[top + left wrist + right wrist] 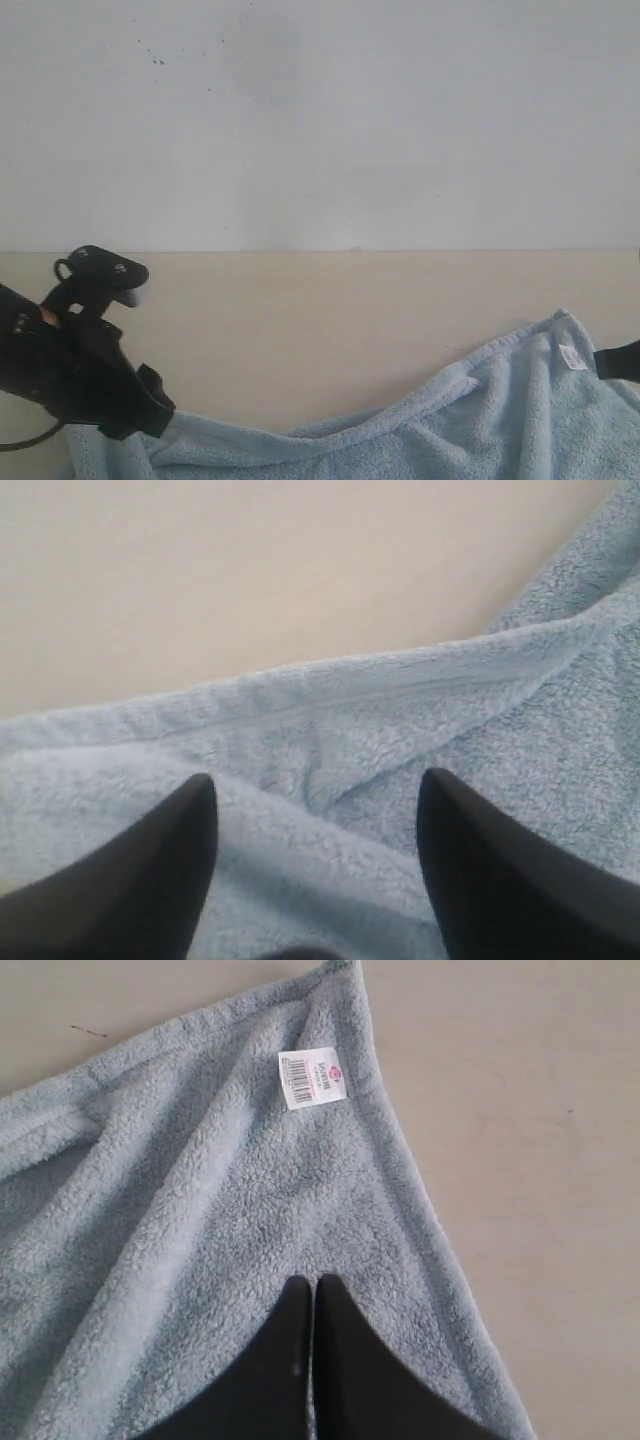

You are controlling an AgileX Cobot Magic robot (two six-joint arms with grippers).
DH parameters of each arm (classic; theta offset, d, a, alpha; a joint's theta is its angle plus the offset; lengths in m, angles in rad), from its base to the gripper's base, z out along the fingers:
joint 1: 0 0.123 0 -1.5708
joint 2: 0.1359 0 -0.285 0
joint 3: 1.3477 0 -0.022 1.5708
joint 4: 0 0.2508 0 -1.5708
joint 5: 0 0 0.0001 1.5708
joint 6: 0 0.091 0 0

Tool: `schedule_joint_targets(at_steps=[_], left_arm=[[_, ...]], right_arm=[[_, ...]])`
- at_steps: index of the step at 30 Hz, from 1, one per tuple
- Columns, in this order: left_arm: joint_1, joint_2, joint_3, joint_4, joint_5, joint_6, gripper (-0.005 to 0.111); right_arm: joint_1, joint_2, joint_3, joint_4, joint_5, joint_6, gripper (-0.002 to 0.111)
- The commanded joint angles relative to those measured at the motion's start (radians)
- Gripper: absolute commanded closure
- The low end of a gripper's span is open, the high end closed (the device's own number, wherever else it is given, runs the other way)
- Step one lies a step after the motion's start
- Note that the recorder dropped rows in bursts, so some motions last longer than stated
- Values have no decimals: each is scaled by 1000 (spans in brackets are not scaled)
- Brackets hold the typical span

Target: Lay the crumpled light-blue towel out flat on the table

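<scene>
The pale light-blue towel [450, 420] lies rumpled along the near edge of the beige table [330, 320], with a raised fold running across it. Its white tag [572, 357] sits near the far right corner. My left gripper [155, 412] is low over the towel's left end. In the left wrist view it [312, 785] is open, its fingers astride a fold of towel [400, 700]. My right gripper [313, 1282] is shut, fingertips together over the towel [200, 1210] on the near side of the tag [312, 1078]. No cloth shows between its fingers.
A white-grey wall [320, 120] rises behind the table. Bare tabletop [300, 300] stretches beyond the towel's far edge, and more bare table [520, 1110] lies beside the tag corner. The towel's near part runs out of the exterior view.
</scene>
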Motion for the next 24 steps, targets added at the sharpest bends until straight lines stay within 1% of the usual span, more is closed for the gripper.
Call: schedule_joint_targets(at_steps=[1,5,10,12,17,18,24], left_arm=[[-51,78,-42,-13,-3,3,51],[-54,140,-56,-13,-19,3,51],[-54,160,-58,-9,-47,3,52],[-54,160,-58,-9,-63,-1,58],[-54,160,-58,-9,-82,-4,100],[-54,160,-58,-9,-82,-4,102],[-54,160,-58,-3,-100,-6,103]], right_arm=[[-2,21,3,9,-39,-4,108],[-2,41,3,8,-50,-4,108],[-2,50,3,8,-69,-4,108],[-2,50,3,8,-74,-2,108],[-2,50,3,11,-74,0,108],[-2,50,3,11,-74,0,108],[-2,50,3,13,-74,2,108]])
